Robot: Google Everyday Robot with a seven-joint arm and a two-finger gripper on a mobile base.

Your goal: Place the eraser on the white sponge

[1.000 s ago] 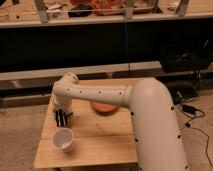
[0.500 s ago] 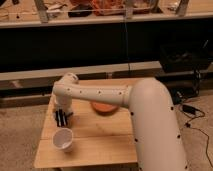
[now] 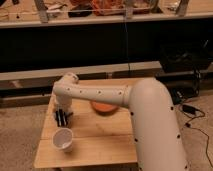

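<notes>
My gripper (image 3: 61,118) is dark and points down at the left part of the small wooden table (image 3: 100,145), close to its surface. The white arm (image 3: 100,94) reaches to it from the right across the table. I cannot make out an eraser; anything under or in the gripper is hidden. I see no white sponge. The only white thing on the table is a round cup (image 3: 63,139), just in front of the gripper.
An orange round object (image 3: 104,107) lies on the table behind the arm. A low dark shelf (image 3: 100,45) runs along the back. Black cables (image 3: 192,112) lie on the floor to the right.
</notes>
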